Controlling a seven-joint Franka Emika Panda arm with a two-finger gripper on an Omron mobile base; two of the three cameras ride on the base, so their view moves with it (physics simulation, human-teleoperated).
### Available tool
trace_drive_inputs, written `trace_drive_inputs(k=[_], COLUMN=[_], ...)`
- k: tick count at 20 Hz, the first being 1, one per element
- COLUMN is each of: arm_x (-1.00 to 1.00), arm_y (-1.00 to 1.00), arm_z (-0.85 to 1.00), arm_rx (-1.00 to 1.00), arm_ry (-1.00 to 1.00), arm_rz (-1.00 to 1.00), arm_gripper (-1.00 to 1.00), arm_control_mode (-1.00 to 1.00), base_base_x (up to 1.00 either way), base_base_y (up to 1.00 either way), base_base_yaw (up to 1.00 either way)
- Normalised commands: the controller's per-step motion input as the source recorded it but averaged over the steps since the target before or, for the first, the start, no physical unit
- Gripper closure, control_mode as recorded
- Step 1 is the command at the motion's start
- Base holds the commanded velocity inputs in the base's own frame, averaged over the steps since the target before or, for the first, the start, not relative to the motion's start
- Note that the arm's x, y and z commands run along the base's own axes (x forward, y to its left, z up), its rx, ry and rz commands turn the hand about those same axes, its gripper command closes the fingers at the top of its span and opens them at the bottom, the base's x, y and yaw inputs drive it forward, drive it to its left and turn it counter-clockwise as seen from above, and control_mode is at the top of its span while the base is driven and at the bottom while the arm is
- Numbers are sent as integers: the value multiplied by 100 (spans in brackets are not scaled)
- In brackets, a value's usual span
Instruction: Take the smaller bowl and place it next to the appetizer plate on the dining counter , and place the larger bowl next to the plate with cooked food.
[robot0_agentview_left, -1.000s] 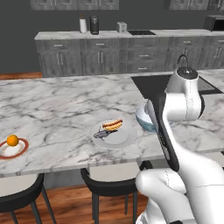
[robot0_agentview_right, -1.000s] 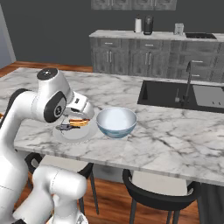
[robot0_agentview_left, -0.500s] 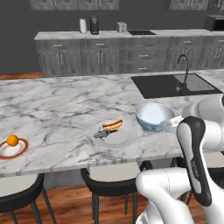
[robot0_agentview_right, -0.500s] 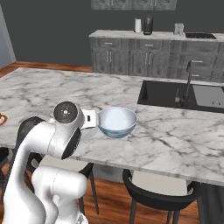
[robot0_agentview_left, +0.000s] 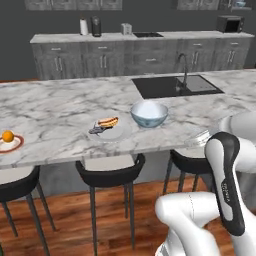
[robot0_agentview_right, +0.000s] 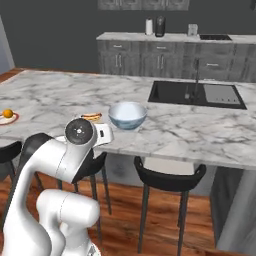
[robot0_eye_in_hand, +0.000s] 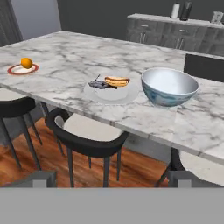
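Note:
The larger bowl (robot0_eye_in_hand: 169, 87), white inside with a teal swirl pattern outside, stands upright on the marble dining counter (robot0_eye_in_hand: 65, 57). It sits just right of the plate with cooked food (robot0_eye_in_hand: 111, 90), close to its rim. The appetizer plate (robot0_eye_in_hand: 23, 68), red-rimmed with an orange on it, lies far to the left on the same counter. The bowl (robot0_agentview_left: 149, 114) and the appetizer plate (robot0_agentview_left: 10, 143) also show in the left base view. My gripper (robot0_eye_in_hand: 112, 178) is held in front of the counter, above its height, well back from the bowl, open and empty. The smaller bowl is out of view.
Black bar stools (robot0_eye_in_hand: 86, 136) stand under the counter's front edge, between me and the counter. A dark sink with a faucet (robot0_agentview_left: 176, 85) is set in the counter behind and right of the bowl. Dark grey wall cabinets (robot0_agentview_left: 135, 55) run along the back.
The arm has drawn back from the larger bowl and is held in front of the counter, above its height. Both base views have pulled away from the counter, so the base has moved. The bowl stays put.

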Motion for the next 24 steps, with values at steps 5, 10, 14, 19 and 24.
trace_drive_inputs(k=[5, 10, 14, 19, 24], arm_x=[0, 0, 0, 0, 0], arm_y=[0, 0, 0, 0, 0], arm_z=[0, 0, 0, 0, 0], arm_rx=[0, 0, 0, 0, 0], arm_ry=[0, 0, 0, 0, 0], arm_rz=[0, 0, 0, 0, 0], arm_gripper=[-100, -100, -100, -100, -100], arm_control_mode=[100, 100, 100, 100, 100], base_base_x=[-65, -1, 29, 29, 37], base_base_y=[-100, -100, -100, -100, -100], base_base_yaw=[-22, -13, -4, 0, 0])
